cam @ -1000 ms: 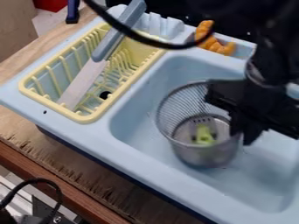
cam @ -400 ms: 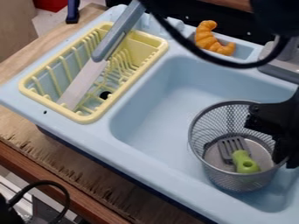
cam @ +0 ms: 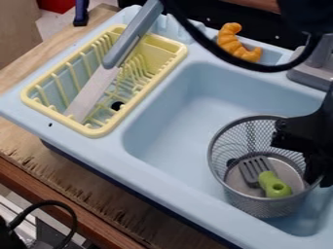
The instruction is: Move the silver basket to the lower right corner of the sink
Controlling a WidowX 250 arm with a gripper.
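At the right edge of the view, the black gripper [cam: 316,168] is shut on the right rim of the silver mesh basket [cam: 265,206]. The basket stands upright in the lower right part of the light blue sink [cam: 179,121], close to its front wall. Inside the basket lies a fork with grey tines and a green handle [cam: 274,186]. Part of the basket's right side is hidden behind the gripper.
A yellow dish rack [cam: 100,130] holding a knife [cam: 94,92] is left of the basin. Behind the basin are an orange croissant [cam: 235,44] in a recess and a grey faucet base [cam: 312,73]. A black cable hangs across the top.
The gripper and the basket have moved right and toward the front of the sink. During the last part the basket shifted only slightly, and the fork turned a little inside it.
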